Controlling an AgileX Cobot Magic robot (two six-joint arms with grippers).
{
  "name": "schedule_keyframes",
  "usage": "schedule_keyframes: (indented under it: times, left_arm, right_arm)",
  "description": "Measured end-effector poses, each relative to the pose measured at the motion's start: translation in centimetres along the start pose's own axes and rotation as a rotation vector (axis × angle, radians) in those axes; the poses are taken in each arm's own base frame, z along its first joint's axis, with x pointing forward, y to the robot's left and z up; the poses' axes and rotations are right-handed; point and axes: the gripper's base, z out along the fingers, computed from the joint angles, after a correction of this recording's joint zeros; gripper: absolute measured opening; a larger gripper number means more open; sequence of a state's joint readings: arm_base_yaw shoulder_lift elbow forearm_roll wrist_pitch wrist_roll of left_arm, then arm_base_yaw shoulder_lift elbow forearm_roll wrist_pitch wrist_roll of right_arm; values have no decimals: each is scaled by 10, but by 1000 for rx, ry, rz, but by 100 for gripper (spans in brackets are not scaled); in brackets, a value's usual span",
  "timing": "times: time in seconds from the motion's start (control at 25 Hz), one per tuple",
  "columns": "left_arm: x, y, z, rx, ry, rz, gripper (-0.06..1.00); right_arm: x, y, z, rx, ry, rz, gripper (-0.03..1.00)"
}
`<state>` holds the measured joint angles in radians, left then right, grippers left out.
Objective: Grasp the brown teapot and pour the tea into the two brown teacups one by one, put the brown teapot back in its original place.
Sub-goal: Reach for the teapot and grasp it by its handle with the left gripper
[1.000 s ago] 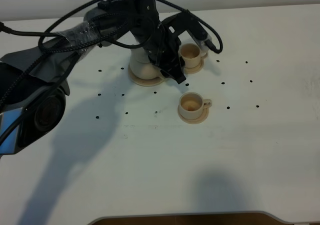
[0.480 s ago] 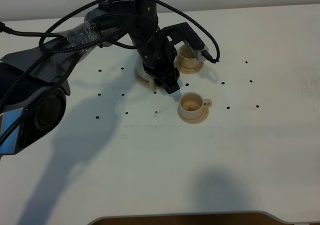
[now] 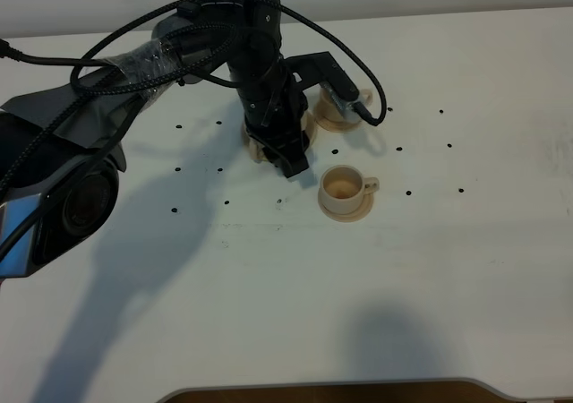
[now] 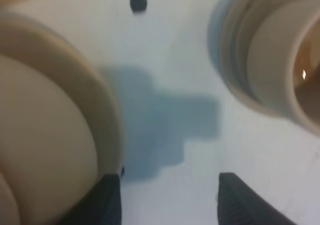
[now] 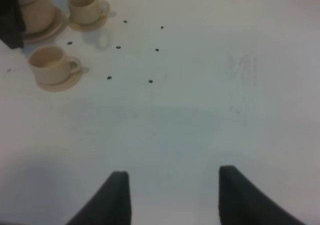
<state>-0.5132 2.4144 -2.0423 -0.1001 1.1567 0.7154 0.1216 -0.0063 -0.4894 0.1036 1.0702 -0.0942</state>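
While the brown teapot sits on its wide saucer, the left claw hangs released just beside it, gripping nothing. Right claw released too, well apart over bare counter. Near teacup, far teacup: tea inside unreadable. Judgement: pouring either unstarted or finished.

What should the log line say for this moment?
left gripper: open, low beside teapot, holding nothing | right gripper: open, away over table | teapot: on plate | near cup, far cup: upright on saucers
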Motion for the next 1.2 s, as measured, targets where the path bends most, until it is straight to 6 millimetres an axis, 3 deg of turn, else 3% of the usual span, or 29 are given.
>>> schedule_keyframes:
  times: [0.32,1.0,1.2]
  left_arm:
    - [2,4,-9,-37,36,-18,46]
    - [-6,-4,-10,54,-43,-121,46]
    - [-5,-5,-31,28,-72,-234,46]
  right_arm:
    - [0,0,0,0,0,0,40]
    - [0,0,0,0,0,0,40]
    - [0,0,0,0,0,0,40]
